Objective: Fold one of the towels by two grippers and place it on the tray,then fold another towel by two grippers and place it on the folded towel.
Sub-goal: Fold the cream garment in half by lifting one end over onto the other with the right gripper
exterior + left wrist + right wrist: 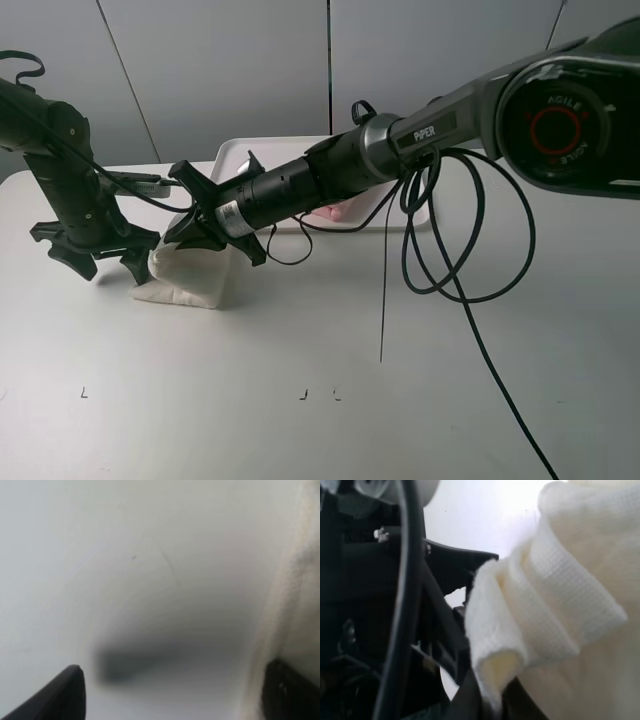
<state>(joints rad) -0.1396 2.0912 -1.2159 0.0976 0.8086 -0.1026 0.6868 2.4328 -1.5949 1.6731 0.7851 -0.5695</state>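
**Cream towel mid-fold: soft stuff, grab it by the edge**

So the cream towel point(185, 280) sits on the table point(300, 400) at the left, near side of the tray point(240, 150), bunched into a lumpy pile rather than lying flat. The pink towel point(332, 212) looks to be already on the tray, mostly hidden behind the right arm, so I'd guess we're on the second half of the job.

Handling-wise: it's terry cloth, so light, floppy, no stiffness at all. It'll sag and drape wherever it isn't held, and layers will slide over each other. Not fragile, not really slippery, the loops give good bite. Best place to pinch is a corner or hem, and both grippers want matching corners or the fold goes crooked.

The right gripper point(205, 232) reaches across to the left and is clamped on a fold of the cream towel. The left gripper point(95, 250) hovers at the towel's left edge with jaws spread wide, holding nothing.

What the views give you: the high camera shows the layout but hides the pinch itself. The right wrist camera shows the cream towel point(555, 605) gathered in thick rolled layers right at the fingers. The left wrist camera is blurry, mostly bare table, with the towel's edge point(295, 595) just beside one finger point(290, 692).
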